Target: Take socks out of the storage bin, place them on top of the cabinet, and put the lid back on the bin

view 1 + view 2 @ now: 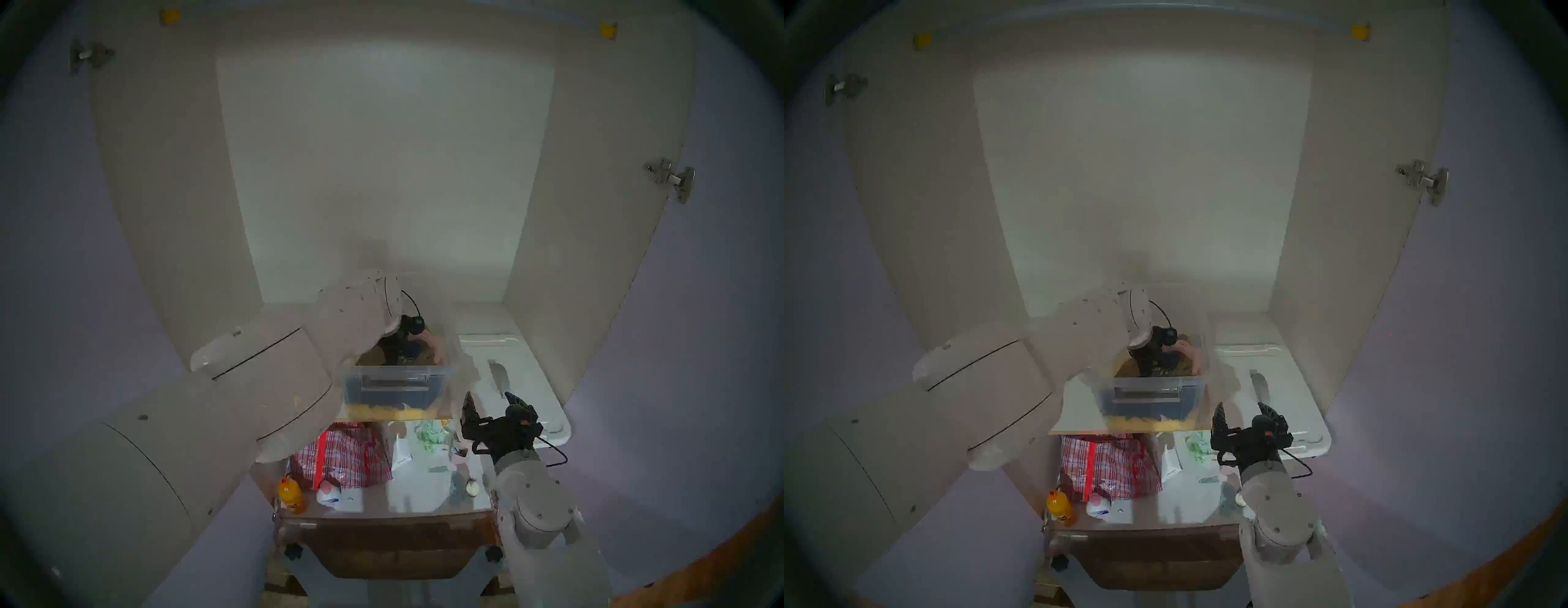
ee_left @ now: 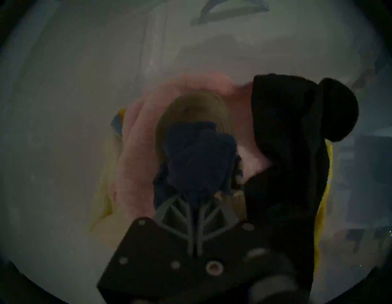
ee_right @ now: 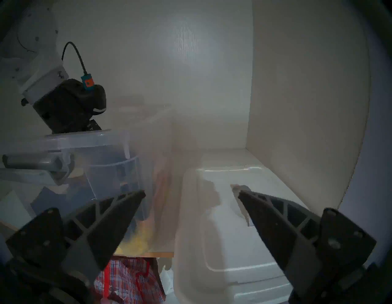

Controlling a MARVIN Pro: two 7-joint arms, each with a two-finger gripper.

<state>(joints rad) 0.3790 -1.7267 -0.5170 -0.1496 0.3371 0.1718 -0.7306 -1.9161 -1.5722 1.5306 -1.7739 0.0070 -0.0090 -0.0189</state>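
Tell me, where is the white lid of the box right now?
The lid lies flat on the cabinet's shelf, just right of the open storage bin in the head views, with the right gripper hovering open at its near end.

- The right gripper (image 3: 191,195), with two black ribbed wedge-shaped fingers (image 3: 110,229), has its jaws spread wide apart and nothing between them.
- Below it lies the flat white rectangular plastic lid (image 3: 229,244), on the glossy white shelf of the white-panelled cabinet (image 3: 307,95).
- To the left stands the clear rectangular plastic storage bin (image 3: 106,165), blue and yellow fabric showing through.
- The black left gripper (image 3: 70,110) reaches into its open top.
- A red-checked bag (image 3: 127,280) shows beneath the shelf edge.
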